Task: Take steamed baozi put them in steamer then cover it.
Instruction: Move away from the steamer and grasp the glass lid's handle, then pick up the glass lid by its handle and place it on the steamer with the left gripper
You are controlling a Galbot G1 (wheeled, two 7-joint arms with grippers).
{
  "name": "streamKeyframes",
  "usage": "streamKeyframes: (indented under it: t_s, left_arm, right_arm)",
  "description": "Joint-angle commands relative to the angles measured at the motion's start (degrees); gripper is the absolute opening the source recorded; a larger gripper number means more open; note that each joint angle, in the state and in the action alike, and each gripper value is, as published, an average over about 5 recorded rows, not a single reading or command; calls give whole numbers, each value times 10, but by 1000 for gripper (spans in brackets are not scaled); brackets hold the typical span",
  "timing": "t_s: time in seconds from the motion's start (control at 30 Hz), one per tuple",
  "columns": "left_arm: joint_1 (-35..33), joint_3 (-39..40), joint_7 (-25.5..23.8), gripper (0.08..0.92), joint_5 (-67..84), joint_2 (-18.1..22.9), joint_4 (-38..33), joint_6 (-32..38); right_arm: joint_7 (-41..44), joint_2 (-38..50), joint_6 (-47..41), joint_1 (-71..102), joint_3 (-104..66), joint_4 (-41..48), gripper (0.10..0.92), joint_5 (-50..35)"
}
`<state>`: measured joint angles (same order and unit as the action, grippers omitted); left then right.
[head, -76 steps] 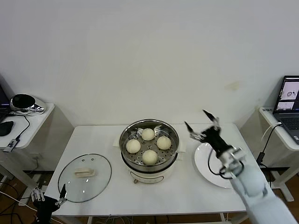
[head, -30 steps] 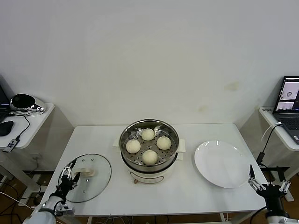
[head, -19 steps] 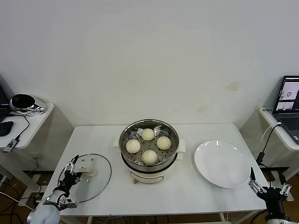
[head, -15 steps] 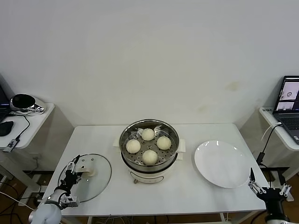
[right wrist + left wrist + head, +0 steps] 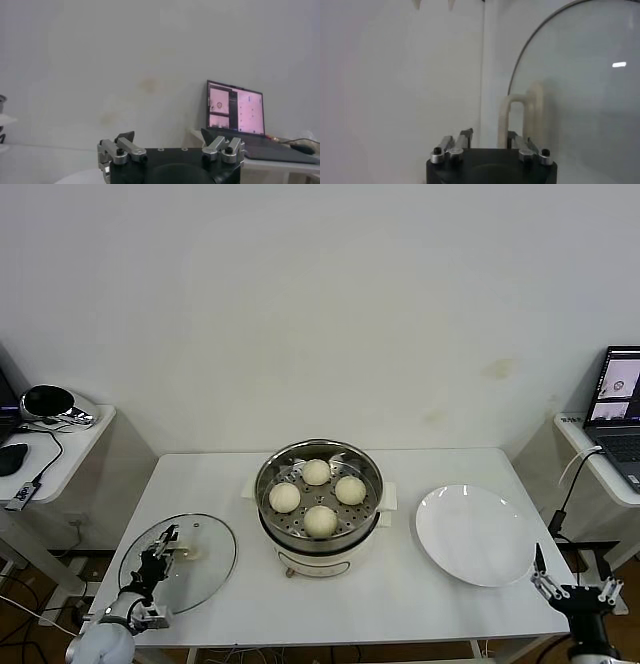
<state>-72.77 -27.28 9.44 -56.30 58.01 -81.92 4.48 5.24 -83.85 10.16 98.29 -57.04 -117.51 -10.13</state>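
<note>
Steamed baozi (image 5: 317, 497), four of them, sat together in the steamer (image 5: 270, 511) at the middle of your white table (image 5: 410, 584), two side by side, one behind and one in front, close together on the perforated floor. You had no lid on the basket: the cover (image 5: 205, 566) lay flat on the table well to the steamer's left, near the table's front left corner, its cream-white handle (image 5: 184, 553) facing up.

Your left gripper (image 5: 160, 555) was low over the near left part of the cover, its fingers half open and closing on the handle. From the left wrist camera you could see the handle (image 5: 521, 118) standing against the right-hand dark fingers (image 5: 465, 137), with a gap on its left side, and the cover's (image 5: 580, 85) curved metal rim arcing away across the white tabletop.

Your right gripper (image 5: 571, 593) hung off the table's front right corner, above the tabletop's level, fingers open and empty. A round white plate (image 5: 473, 535) rested on the table to the steamer's right, apart from it. The right wrist camera looked past its spread fingers (image 5: 125, 138) toward a pale wall and an open laptop (image 5: 235, 110) on a side desk.
</note>
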Motion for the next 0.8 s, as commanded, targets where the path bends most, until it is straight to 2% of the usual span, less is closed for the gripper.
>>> streamKeyframes:
  t_s: [0.03, 0.23, 0.37, 0.53, 0.67, 0.8]
  left_arm:
    - [-39, -26, 27, 299, 3, -11, -68, -14]
    - [-100, -79, 25, 152, 14, -30, -184, -59]
    - [-126, -115, 1, 140, 45, -48, -270, -114]
    - [-120, -135, -58, 140, 72, -82, -355, -193]
    - [-97, -103, -90, 140, 78, -117, -414, -244]
    - [-37, 0, -97, 140, 87, -142, -445, -291]
  right_arm:
    - [1, 0, 1, 0, 4, -1, 823, 1]
    - [3, 3, 2, 2, 11, -4, 823, 3]
    - [4, 5, 2, 1, 18, -7, 823, 6]
    - [5, 5, 7, 1, 30, -8, 823, 14]
    - [6, 3, 17, 2, 34, -10, 823, 30]
    - [5, -6, 26, 4, 38, -12, 823, 58]
